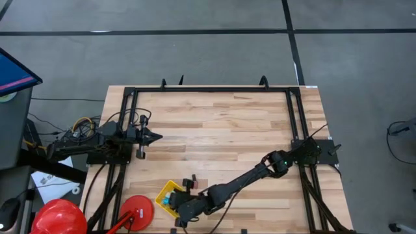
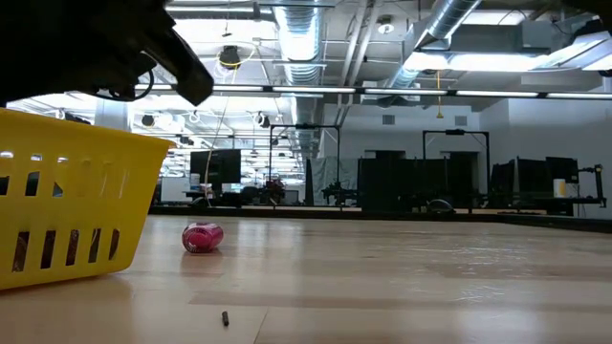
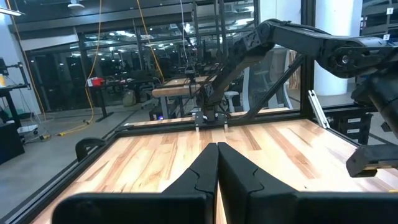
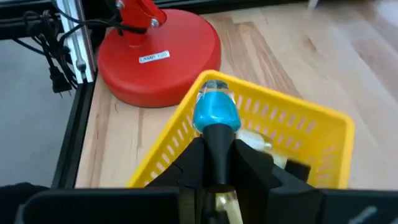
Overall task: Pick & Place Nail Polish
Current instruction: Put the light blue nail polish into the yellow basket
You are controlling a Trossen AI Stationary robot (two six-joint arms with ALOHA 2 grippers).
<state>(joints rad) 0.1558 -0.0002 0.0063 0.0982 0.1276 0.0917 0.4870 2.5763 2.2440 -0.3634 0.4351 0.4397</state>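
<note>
Right gripper: clenched on a blue bottle by its dark cap, held over the yellow basket at the table's near edge, beside a red lamp base. Left gripper: fingers pressed together, empty, at the left side. One pink bottle lies on the table near the basket.

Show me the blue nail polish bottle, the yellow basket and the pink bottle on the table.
blue nail polish bottle (image 4: 216, 112), right wrist view, its blue body
yellow basket (image 4: 292, 115), right wrist view, far rim
pink bottle (image 2: 202, 237), low view, its body
</note>
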